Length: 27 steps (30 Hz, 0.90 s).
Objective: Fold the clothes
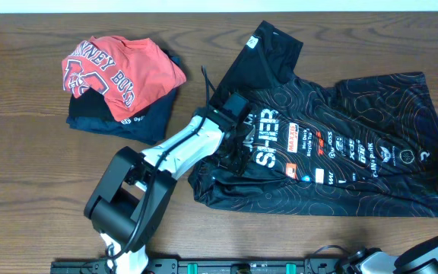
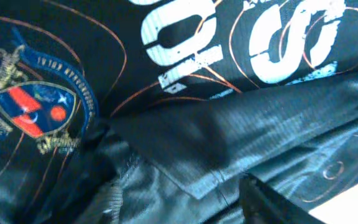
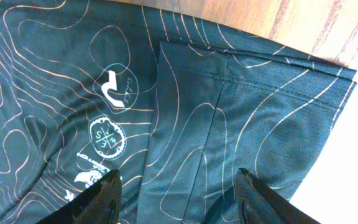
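The black jersey (image 1: 371,114) with wavy contour lines, white lettering and a row of small sponsor logos lies spread, partly rumpled, over the right half of the table. My left gripper (image 1: 234,106) is down on its left part, near the collar. In the left wrist view the jersey (image 2: 185,137) fills the frame and a raised fold lies between the jaws (image 2: 179,199). Both fingers show, set wide apart. My right gripper (image 3: 176,177) is open and empty, just above a folded-over edge of the jersey (image 3: 55,74) at the table's right edge.
A red T-shirt (image 1: 120,65) with white lettering lies on a navy folded garment (image 1: 147,118) at the back left. The left arm's base (image 1: 157,266) stands at front left. Part of the right arm (image 1: 432,255) shows at the front right corner.
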Each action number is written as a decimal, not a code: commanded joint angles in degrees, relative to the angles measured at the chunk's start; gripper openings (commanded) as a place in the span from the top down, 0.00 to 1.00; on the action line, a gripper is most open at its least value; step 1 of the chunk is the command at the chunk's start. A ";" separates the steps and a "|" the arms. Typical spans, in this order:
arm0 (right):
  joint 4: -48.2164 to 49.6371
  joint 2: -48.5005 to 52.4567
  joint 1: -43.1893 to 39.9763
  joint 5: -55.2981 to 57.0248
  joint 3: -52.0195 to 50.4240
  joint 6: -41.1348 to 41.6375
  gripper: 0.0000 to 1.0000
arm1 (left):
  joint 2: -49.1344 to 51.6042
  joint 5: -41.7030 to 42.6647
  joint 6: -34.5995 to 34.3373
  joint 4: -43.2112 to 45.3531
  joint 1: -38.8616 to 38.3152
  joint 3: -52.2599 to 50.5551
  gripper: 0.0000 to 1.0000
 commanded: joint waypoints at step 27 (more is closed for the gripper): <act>-0.07 -0.72 0.28 -0.44 1.07 -0.63 0.46 | -2.49 0.07 -1.31 -3.15 -1.01 1.14 0.66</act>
